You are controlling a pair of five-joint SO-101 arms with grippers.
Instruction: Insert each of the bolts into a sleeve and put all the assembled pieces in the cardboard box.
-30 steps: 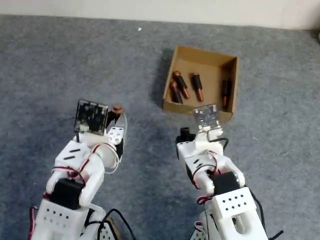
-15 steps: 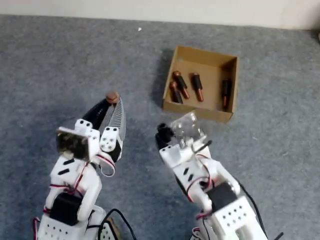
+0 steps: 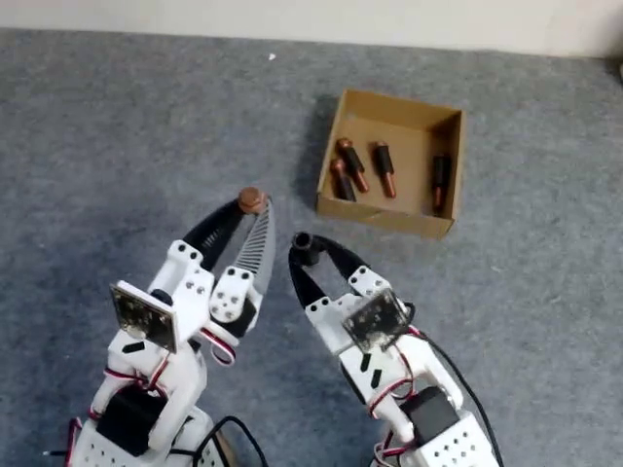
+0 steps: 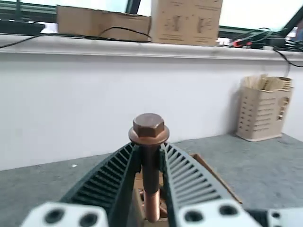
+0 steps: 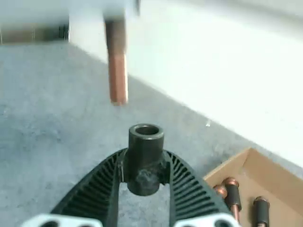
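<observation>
My left gripper (image 3: 255, 206) is shut on a copper bolt (image 4: 150, 165), holding it by the shank with the hex head (image 3: 251, 199) above the fingers. My right gripper (image 3: 306, 247) is shut on a black sleeve (image 5: 145, 157), its open bore facing up. In the right wrist view the lower end of the bolt (image 5: 116, 71) hangs a little off from the sleeve and above it. In the high view the two grippers stand side by side, tips a short gap apart, left of the cardboard box (image 3: 338, 115). Several assembled bolt-and-sleeve pieces (image 3: 383, 169) lie in the box.
Grey carpet (image 3: 146, 126) covers the table around both arms. A white wall (image 4: 71, 104) rises behind the table's far edge. A beige slotted holder (image 4: 262, 109) stands far off beside the wall.
Both arms have swung their grippers up and toward each other. The left gripper has carried the bolt to the right, and the right gripper has brought the sleeve left, away from the box.
</observation>
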